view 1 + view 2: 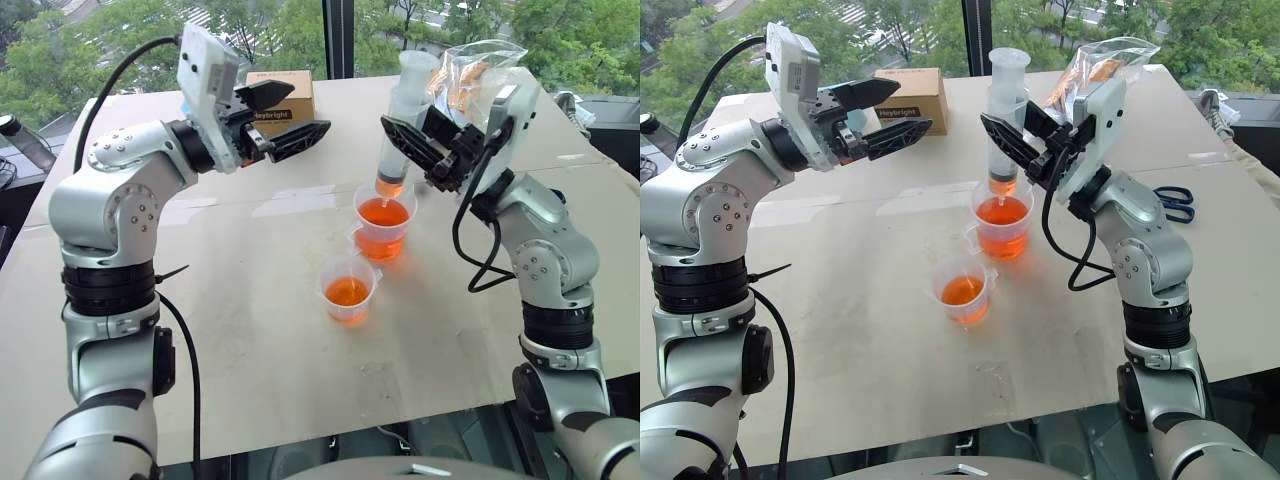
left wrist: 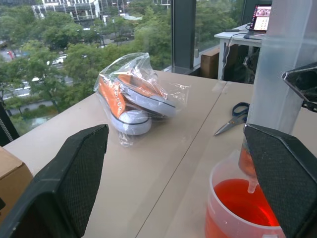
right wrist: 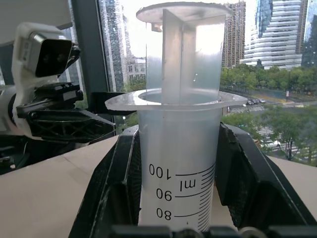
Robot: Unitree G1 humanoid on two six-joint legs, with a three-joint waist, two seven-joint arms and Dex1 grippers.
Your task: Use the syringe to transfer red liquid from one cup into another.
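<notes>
Right gripper is pinching the syringe upright by its barrel, tip hanging just over the red liquid in the big cup. Small cup, also holding red, is sitting just beside it at 7 o'clock. Left gripper is hovering spread wide and empty, off at 10 o'clock, near a cardboard box. Bagged shoes are lying at 1 o'clock.

Large clear plastic syringe with black graduation marks clamped upright in right gripper.
White plunger raised; left gripper beyond, spread wide.
</notes>
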